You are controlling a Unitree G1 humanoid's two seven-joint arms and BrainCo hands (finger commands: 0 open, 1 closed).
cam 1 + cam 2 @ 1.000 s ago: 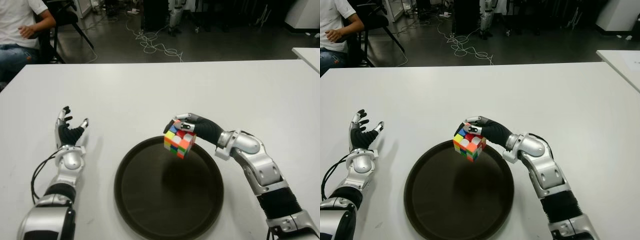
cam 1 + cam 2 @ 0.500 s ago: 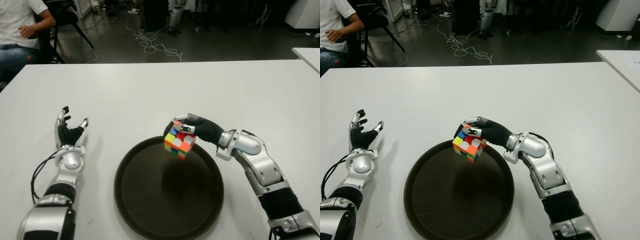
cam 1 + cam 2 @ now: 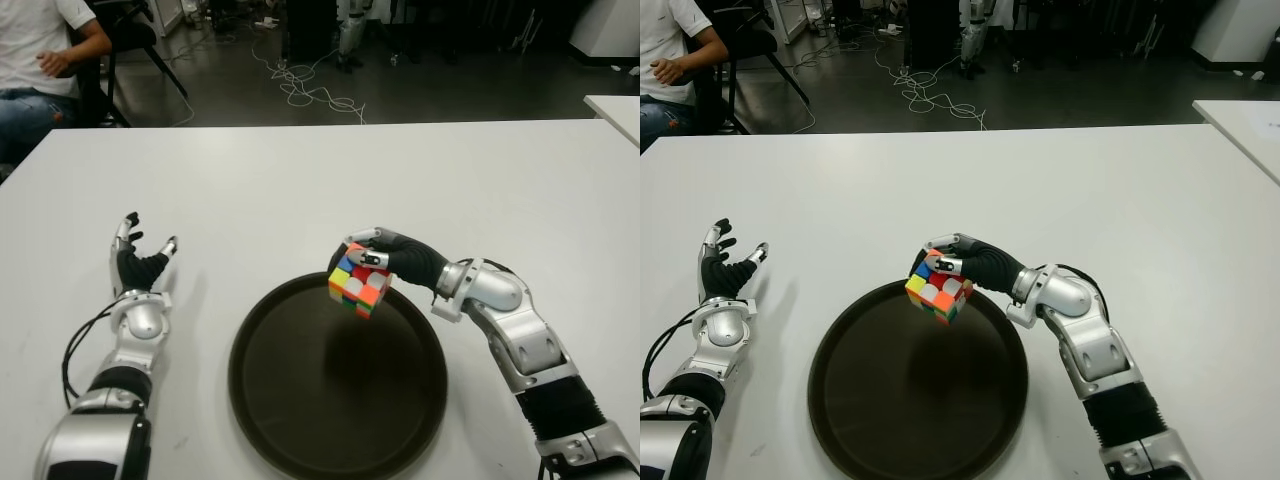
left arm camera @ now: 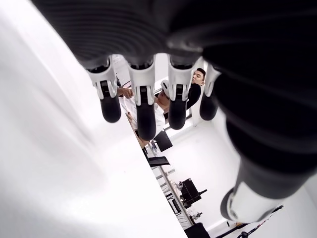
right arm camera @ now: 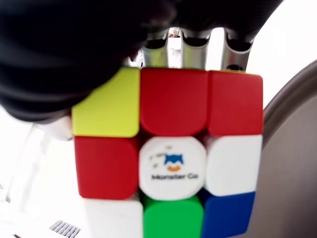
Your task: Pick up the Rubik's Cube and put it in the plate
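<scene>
Right wrist view: right robot hand (image 3: 385,255) hides Rubik's Cube (image 5: 168,153) top.

Multicolour scrambled Rubik's Cube (image 3: 359,279), black plate (image 3: 338,386), white table (image 3: 300,180).

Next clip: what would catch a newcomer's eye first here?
The scrambled Rubik's Cube, gripped in the right hand above the far rim of the round dark plate. The left hand shows open, well to the plate's left over the white table.
</scene>
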